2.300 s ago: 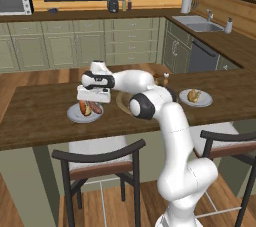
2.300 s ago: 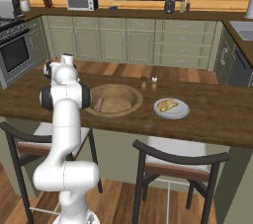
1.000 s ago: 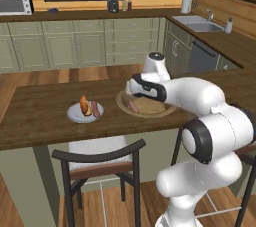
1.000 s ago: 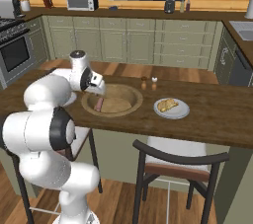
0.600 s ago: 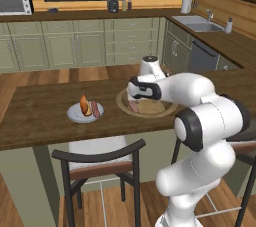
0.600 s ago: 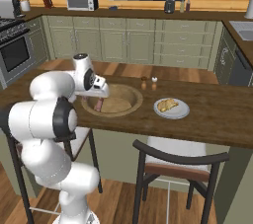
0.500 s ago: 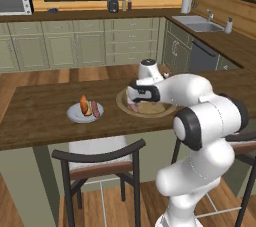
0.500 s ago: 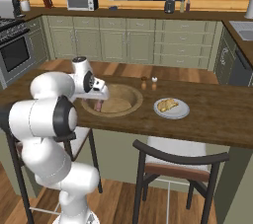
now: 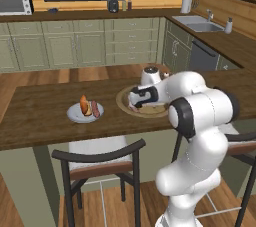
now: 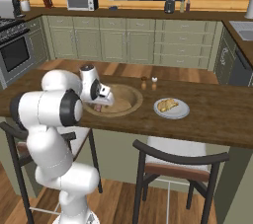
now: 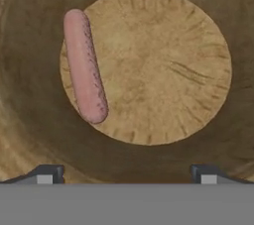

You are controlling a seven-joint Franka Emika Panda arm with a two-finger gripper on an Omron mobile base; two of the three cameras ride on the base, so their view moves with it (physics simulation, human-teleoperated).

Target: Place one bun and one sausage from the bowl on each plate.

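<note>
Left base view — gripper (image 9: 135, 102) low inside the bowl (image 9: 125, 105); left plate (image 9: 75, 116) already holds bun and sausage.

Right base view — right plate (image 10: 180, 112) holds a bun (image 10: 167, 104), no sausage.

Hand view — fingers apart; sausage (image 11: 85, 65) lies left on the bowl floor. Likely light, smooth, prone to roll: grip mid-length across its width.

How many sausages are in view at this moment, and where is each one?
2. One sausage lies on the bowl's flat bottom, near its edge, below the open fingers. The other sausage sits on the left plate beside a bun.
</note>
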